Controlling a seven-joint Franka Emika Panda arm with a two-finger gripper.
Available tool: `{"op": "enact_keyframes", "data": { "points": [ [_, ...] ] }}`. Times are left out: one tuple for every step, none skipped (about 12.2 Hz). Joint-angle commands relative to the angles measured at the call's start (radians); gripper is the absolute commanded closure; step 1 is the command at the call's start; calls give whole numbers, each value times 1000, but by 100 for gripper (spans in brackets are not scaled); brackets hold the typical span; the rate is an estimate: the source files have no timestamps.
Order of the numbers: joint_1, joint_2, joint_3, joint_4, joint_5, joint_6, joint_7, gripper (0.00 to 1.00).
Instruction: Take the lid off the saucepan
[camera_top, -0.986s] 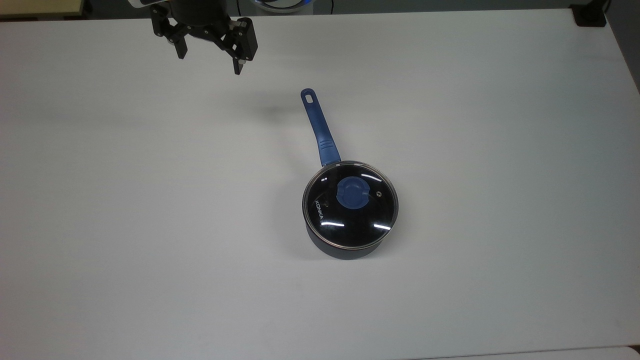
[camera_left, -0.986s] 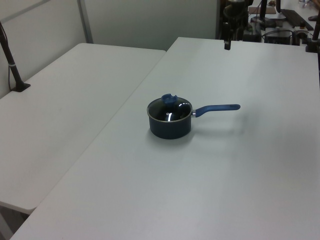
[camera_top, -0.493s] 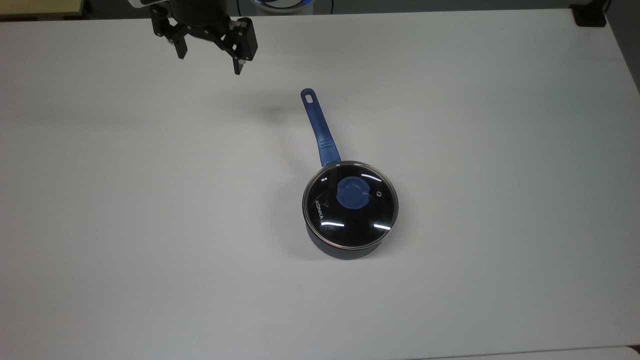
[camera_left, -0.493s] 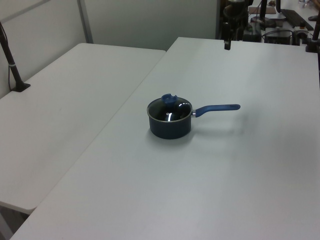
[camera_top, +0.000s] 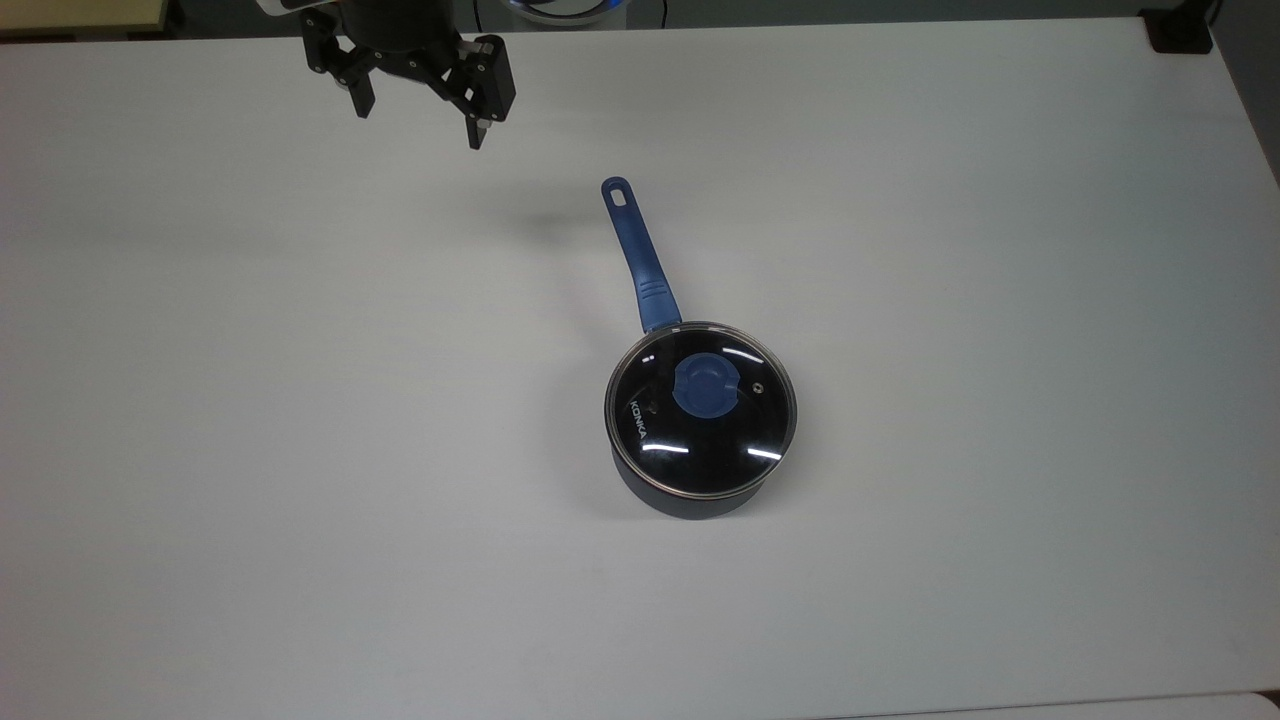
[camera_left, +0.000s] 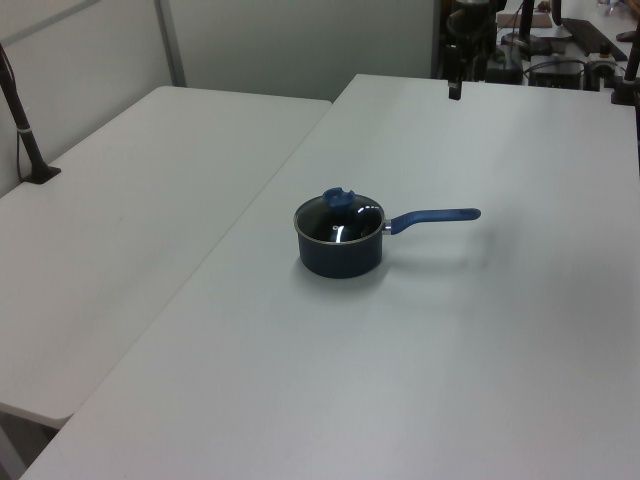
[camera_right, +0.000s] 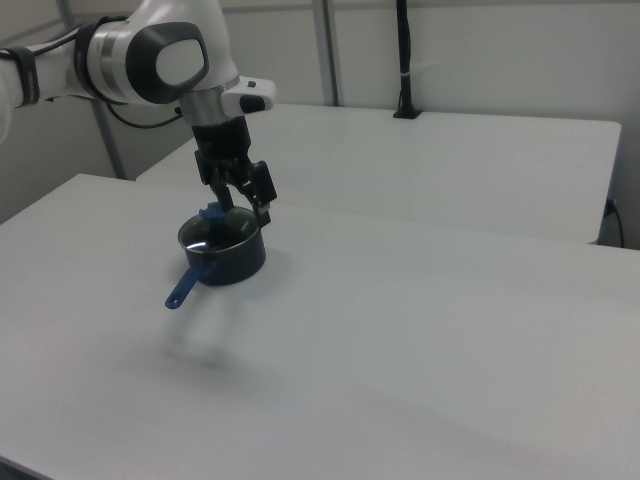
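From my station I see the saucepan (camera_top: 690, 470) sitting on the white worktop (camera_top: 1000, 400), roughly mid-surface in the top view. The lid (camera_top: 700, 408) is seated flat on its rim, blue knob (camera_top: 706, 386) at the centre, white lettering toward the top view's left edge of the glass. The blue handle (camera_top: 637, 256) runs up and slightly left in the top view, its holed tip pointing toward the far edge.

The pincer (camera_top: 418, 122) hangs near the top edge of the top view, well apart from the pan and up-left of the handle tip. Its two fingers are spread wide with nothing between them — empty.

Left view: pan (camera_left: 340, 250) near the middle of the worktop (camera_left: 500, 350), lid (camera_left: 340, 214) on, handle (camera_left: 434, 216) reaching to the left view's right.

Right view: the arm (camera_right: 150, 55) comes in from the right view's left, pincer (camera_right: 245, 205) pointing down, overlapping the pan (camera_right: 225, 255) in line of sight — I cannot judge the gap from here. Handle (camera_right: 190, 285) points toward the lower left of the right view. A second white table (camera_right: 450, 160) stands behind.
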Motion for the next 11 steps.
{"op": "enact_keyframes", "data": {
  "points": [
    [4, 3, 2, 33, -4, -3, -11, 0],
    [7, 16, 3, 42, -1, -1, -11, 0],
    [9, 27, 5, 58, 0, 9, -12, 0],
    [13, 48, 6, 61, 0, 41, -11, 0],
    [23, 94, 9, 87, 0, 99, 0, 0],
    [53, 154, 11, 134, 3, 123, 3, 0],
    [72, 226, 11, 189, 22, 134, 11, 0],
    [101, 290, 11, 246, 49, 170, 30, 0],
    [125, 326, 11, 259, 58, 234, 70, 0],
    [153, 351, 11, 260, 80, 311, 113, 0],
    [180, 372, 11, 260, 109, 356, 136, 0]
  ]
}}
